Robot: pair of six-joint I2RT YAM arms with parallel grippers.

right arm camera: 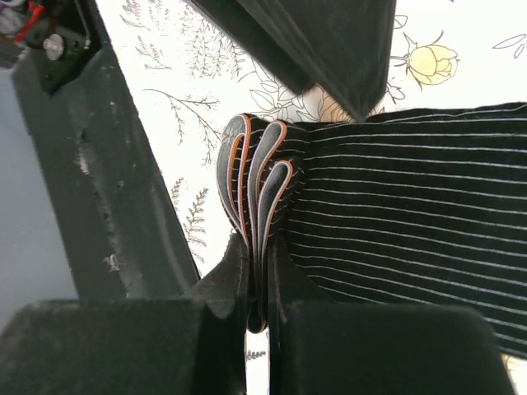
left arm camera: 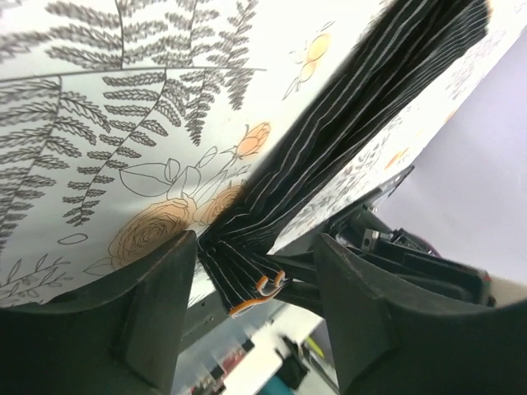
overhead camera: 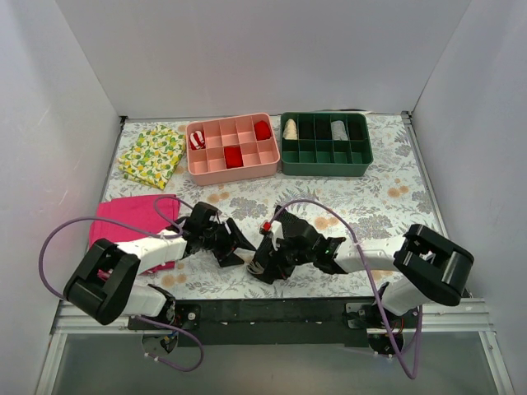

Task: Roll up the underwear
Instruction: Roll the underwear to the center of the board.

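Observation:
The underwear [right arm camera: 412,214] is black with thin white stripes and orange trim, and it lies stretched on the floral table cover near the front edge. My right gripper [right arm camera: 259,255] is shut on its bunched, folded end, with several orange-edged layers pinched between the fingers. My left gripper [left arm camera: 257,247] is open, its fingers [left arm camera: 165,288] standing either side of the same gathered end of the underwear [left arm camera: 362,107] without touching it. From above, both grippers meet at the table's front centre, the left gripper [overhead camera: 237,243] just left of the right gripper [overhead camera: 263,262]. The arms hide most of the garment there.
A pink divided tray [overhead camera: 233,169] and a green divided tray [overhead camera: 326,167] stand at the back, holding small rolled items. A yellow lemon-print cloth [overhead camera: 151,155] lies at the back left, and a folded magenta cloth [overhead camera: 132,216] at the left. The black front rail [overhead camera: 272,311] runs just below the grippers.

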